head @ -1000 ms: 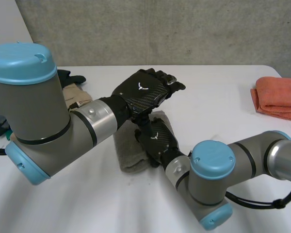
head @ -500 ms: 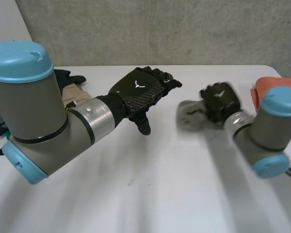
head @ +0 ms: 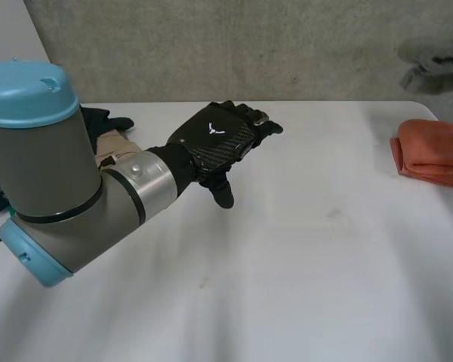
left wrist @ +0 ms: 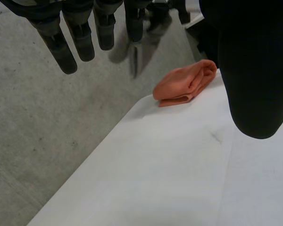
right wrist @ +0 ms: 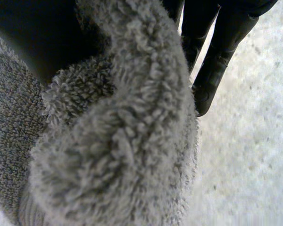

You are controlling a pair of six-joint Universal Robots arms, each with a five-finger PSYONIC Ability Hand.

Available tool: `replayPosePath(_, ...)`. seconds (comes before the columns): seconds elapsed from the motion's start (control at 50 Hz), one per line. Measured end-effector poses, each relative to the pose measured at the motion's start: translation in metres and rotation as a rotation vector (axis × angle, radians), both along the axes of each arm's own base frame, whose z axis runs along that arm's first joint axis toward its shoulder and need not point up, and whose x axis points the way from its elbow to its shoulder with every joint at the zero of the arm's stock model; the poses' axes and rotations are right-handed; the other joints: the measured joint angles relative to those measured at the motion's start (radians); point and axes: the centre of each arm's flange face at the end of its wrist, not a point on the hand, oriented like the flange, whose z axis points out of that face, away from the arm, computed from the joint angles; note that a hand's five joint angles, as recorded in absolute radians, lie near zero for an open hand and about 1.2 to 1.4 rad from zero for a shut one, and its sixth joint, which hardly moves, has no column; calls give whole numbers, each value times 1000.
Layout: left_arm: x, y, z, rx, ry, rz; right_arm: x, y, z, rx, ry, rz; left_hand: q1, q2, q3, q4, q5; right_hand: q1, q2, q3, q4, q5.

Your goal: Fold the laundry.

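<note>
The white table [head: 302, 264] carries a folded orange towel [head: 432, 153] near its right edge and a beige cloth [head: 113, 145] beside a black item [head: 106, 121] at its left.

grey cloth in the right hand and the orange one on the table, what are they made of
Grey cloth: terry towelling, likely cotton; thick fuzzy loops show, matte. Orange cloth: also looks a soft matte towel, folded thick; its weave is too small to tell.

The tabletop [head: 302, 286] is plain white. The left hand [head: 217, 142] is black with a fine woven pattern and a small white mark. The right hand [right wrist: 217, 61] is black. The grey towel [right wrist: 108, 141] is fuzzy and the orange towel [head: 434, 154] is plain. The wall [head: 211, 45] is speckled grey.
</note>
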Motion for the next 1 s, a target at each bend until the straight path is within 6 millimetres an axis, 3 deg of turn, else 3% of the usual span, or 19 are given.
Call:
replayPosePath(0.04,0,0,1,-2,1,0,-9,-6,-12,1,12,1,0,0,0,0,0,0,0,0,0,0)
replayPosePath(0.06,1,1,1,-3,1,2,-25,-14,-34,7,34,4,0,0,0,0,0,0,0,0,0,0)
replayPosePath(0.08,1,1,1,-3,1,2,-25,-14,-34,7,34,4,0,0,0,0,0,0,0,0,0,0)
replayPosePath(0.12,1,1,1,-2,-1,11,-42,-20,-69,29,54,14,0,0,0,0,0,0,0,0,0,0)
replayPosePath(0.16,1,1,0,-1,-3,15,-47,-21,-81,41,60,19,0,0,0,0,0,0,0,0,0,0)
replayPosePath(0.2,2,0,-1,2,-7,29,-62,-20,-122,99,70,36,0,0,0,0,0,0,0,0,0,0)
replayPosePath(0.26,3,0,-3,7,-12,38,-71,-14,-150,152,76,49,0,0,0,0,0,0,0,0,0,0)
replayPosePath(0.3,3,0,-5,11,-16,42,-79,-9,-165,185,83,61,0,0,0,0,0,0,0,0,0,0)
replayPosePath(0.4,4,2,-7,18,-21,44,-94,-1,-170,214,102,76,0,0,0,0,0,-3,-11,3,-6,30)
replayPosePath(0.42,4,2,-8,18,-22,43,-96,0,-169,217,105,77,0,0,0,0,0,-13,-67,-59,-71,-15)
replayPosePath(0.44,4,3,-8,19,-22,42,-99,2,-165,220,108,78,0,0,0,0,0,-349,-476,-461,-476,-384)
replayPosePath(0.46,4,3,-8,20,-23,42,-100,3,-164,221,108,78,0,0,0,0,0,-349,-496,-480,-495,-403)
replayPosePath(0.48,4,4,-8,20,-23,41,-100,4,-160,222,109,78,0,0,0,0,0,-589,-729,-711,-726,-624)
replayPosePath(0.5,4,4,-8,20,-23,40,-101,5,-157,224,108,76,0,0,0,0,0,-589,-729,-711,-726,-624)
replayPosePath(0.52,3,4,-8,20,-24,39,-102,7,-150,228,104,72,0,0,0,0,0,-710,-886,-874,-891,-772)
replayPosePath(0.74,4,10,-2,9,-16,31,-130,37,-65,362,-18,-142,0,0,0,0,0,-747,-959,-962,-954,-856)
replayPosePath(0.9,8,11,17,-34,19,52,-163,72,-1,485,144,-624,0,0,0,0,0,-747,-959,-962,-954,-857)
replayPosePath(0.94,11,8,24,-59,36,83,-155,75,17,449,186,-706,0,0,0,0,0,-747,-959,-962,-954,-857)
replayPosePath(1.0,18,-3,35,-103,69,153,-123,77,43,348,181,-707,0,0,0,0,0,-747,-959,-962,-954,-857)
